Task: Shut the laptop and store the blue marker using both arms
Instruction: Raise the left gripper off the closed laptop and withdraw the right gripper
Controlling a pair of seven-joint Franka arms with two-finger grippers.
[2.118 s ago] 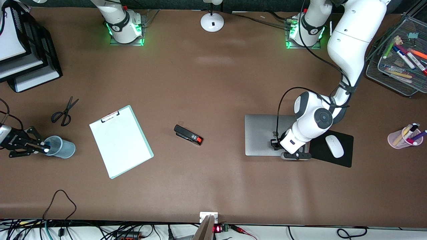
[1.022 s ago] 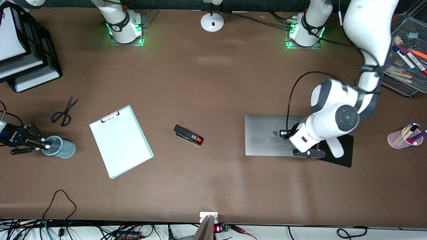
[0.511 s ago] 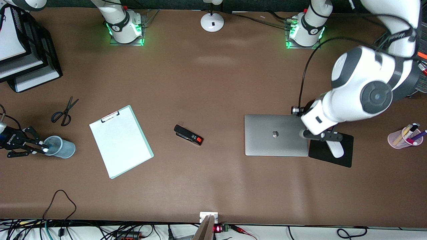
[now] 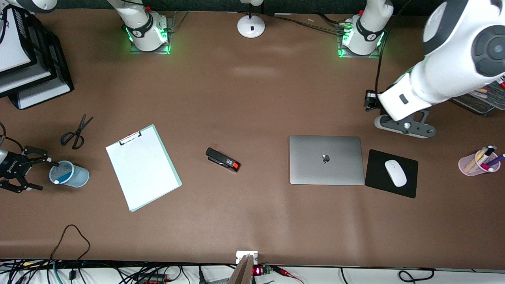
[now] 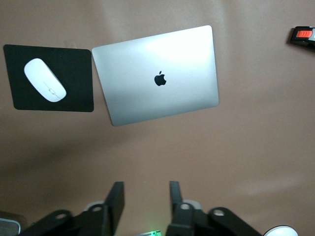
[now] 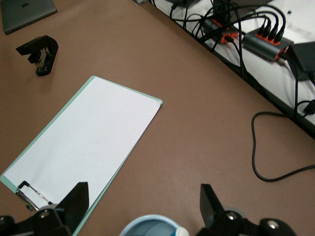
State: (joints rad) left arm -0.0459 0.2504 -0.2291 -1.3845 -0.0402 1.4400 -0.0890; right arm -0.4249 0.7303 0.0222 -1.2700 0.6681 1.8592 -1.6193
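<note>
laptop (image 4: 326, 159) shut | blue marker (image 4: 57, 182) in cup (image 4: 70, 174) (front only) | both fingers open — empty

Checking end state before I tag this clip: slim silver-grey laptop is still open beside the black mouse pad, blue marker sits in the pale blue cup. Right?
Not quite. The slim silver-grey laptop is closed, lid down with the dark logo up, as the front and left wrist views show. It does lie beside the black mouse pad, and the blue marker sits in the pale blue cup.

Dark apple logo on closed laptop (image 4: 326, 159) lid; no other readable text.
</note>
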